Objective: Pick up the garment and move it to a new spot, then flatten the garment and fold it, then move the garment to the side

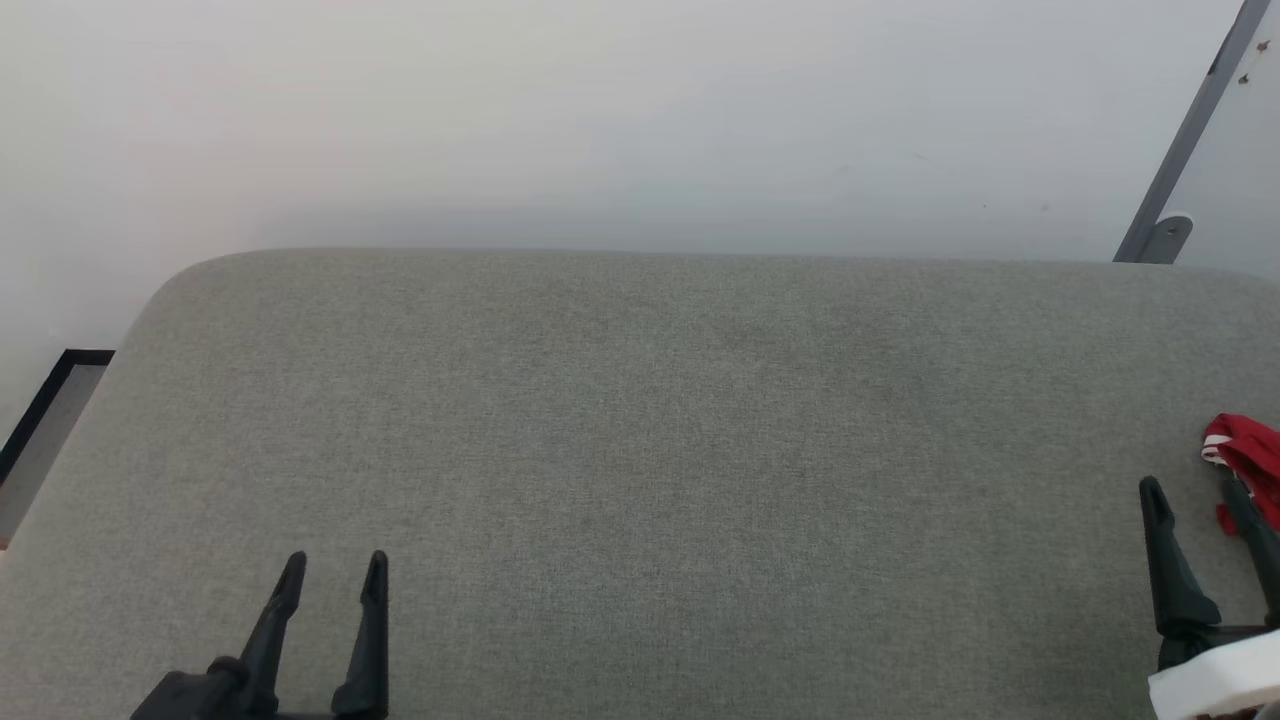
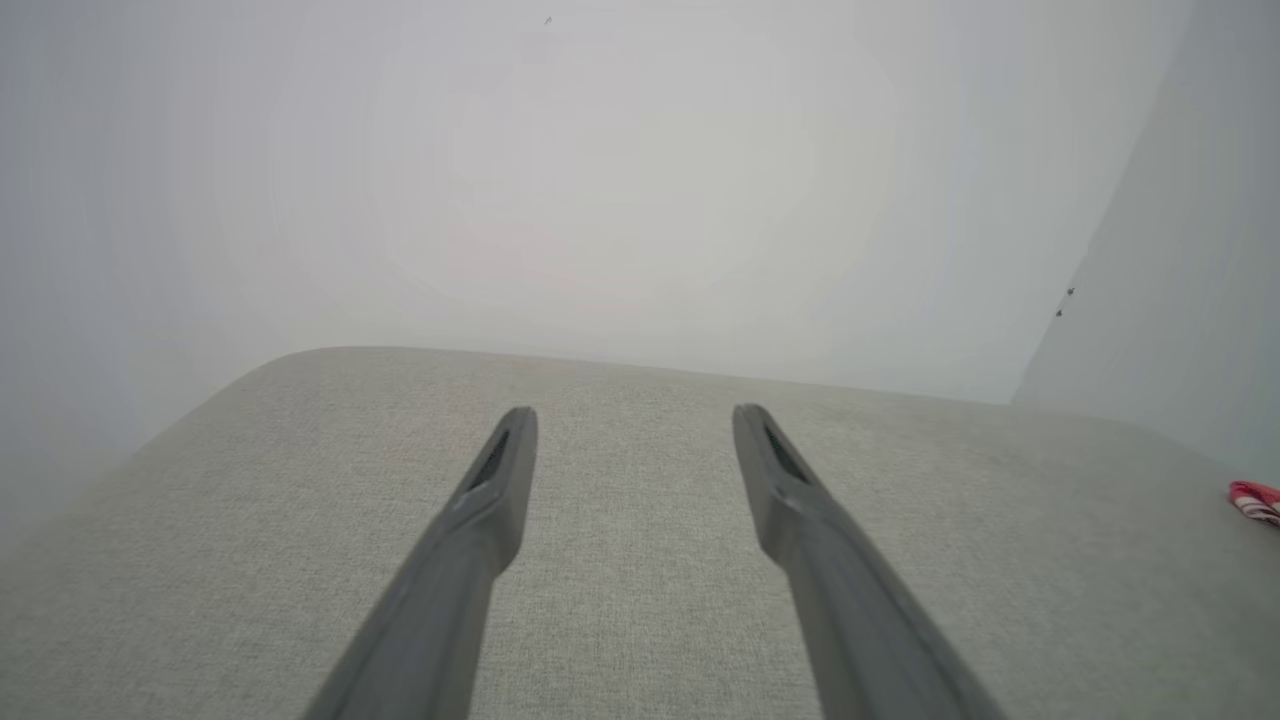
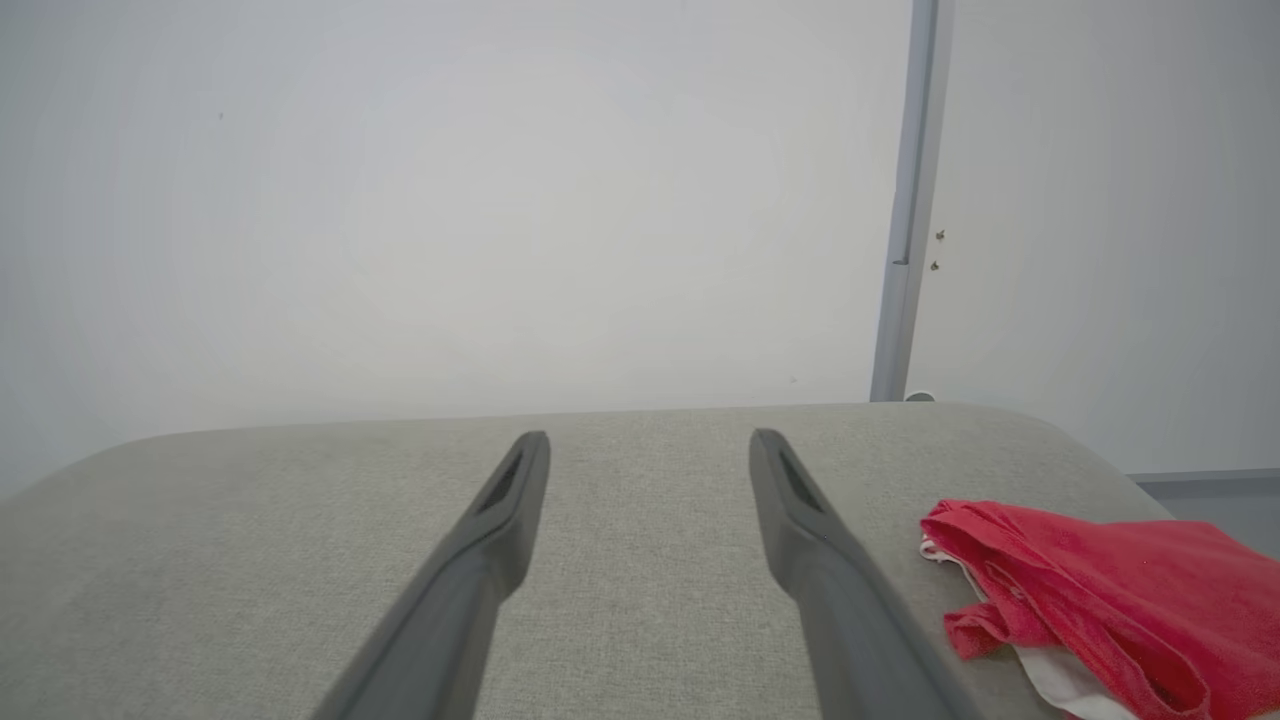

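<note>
Every step seems done: the garment (image 1: 1248,452) lies folded on the desk (image 1: 640,400), just beside the released right tool (image 1: 1195,492), with the left tool (image 1: 335,565) also spread and empty.

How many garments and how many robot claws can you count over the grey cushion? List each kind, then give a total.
Garments: 1, the folded red garment
Claws: 2, the left claw and the right claw, both open
Total: 3
</note>
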